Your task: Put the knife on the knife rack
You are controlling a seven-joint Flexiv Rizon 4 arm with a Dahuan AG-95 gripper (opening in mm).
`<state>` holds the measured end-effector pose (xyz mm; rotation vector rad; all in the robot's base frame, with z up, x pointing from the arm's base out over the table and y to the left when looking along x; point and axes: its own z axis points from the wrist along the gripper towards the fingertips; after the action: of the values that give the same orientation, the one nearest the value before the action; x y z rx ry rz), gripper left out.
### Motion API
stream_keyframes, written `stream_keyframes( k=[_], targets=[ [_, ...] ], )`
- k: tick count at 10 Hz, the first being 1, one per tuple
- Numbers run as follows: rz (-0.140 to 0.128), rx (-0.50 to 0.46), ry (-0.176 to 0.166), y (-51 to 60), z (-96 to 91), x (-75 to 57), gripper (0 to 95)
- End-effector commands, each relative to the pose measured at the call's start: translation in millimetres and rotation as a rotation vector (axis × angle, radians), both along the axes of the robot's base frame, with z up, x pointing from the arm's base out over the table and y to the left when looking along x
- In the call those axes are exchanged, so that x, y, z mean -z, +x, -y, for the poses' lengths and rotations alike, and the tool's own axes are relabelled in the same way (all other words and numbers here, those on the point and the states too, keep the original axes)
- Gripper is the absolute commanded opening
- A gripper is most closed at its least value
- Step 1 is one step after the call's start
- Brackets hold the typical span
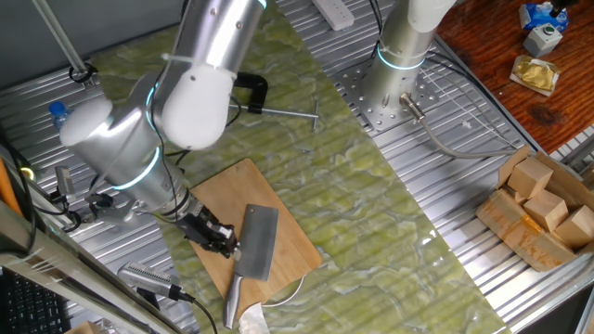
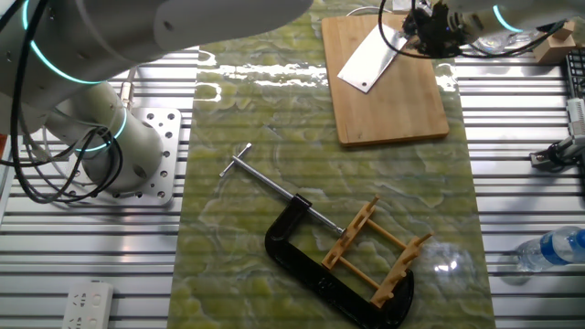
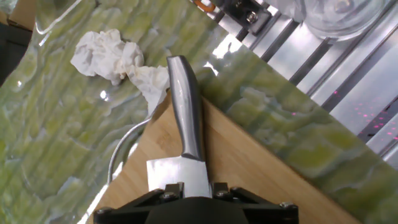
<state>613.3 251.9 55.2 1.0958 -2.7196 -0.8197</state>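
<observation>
The knife [image 1: 258, 243], a cleaver with a grey blade and silver handle, lies on the bamboo cutting board [image 1: 232, 195]. Its handle sticks out past the board's near edge. It also shows in the other fixed view [image 2: 368, 62] and the hand view [image 3: 186, 112]. My gripper [image 1: 221, 239] hangs low over the blade's handle end. It is open, and the blade shows in the gap between its fingers [image 3: 198, 190]. The knife rack [image 2: 375, 247], light wood with dowel pegs, lies across the mat beside the black C-clamp [image 2: 302, 265]. My arm hides the rack in one fixed view.
A crumpled white tissue [image 3: 112, 56] lies just past the knife handle. The clamp's steel bar [image 2: 265, 183] reaches across the mat. A water bottle [image 2: 548, 249] lies on the slats. A box of wooden blocks [image 1: 543, 209] stands at the right.
</observation>
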Motion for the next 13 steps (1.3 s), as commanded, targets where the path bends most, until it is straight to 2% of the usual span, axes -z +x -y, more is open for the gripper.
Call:
stream_keyframes(
  k=[1, 13],
  targets=[
    [0.002, 0.001, 0.013, -1.8, 0.2, 3.8, 38.0],
    [-0.005, 0.011, 0.020, -4.5, -17.7, 19.7, 38.0]
  ],
)
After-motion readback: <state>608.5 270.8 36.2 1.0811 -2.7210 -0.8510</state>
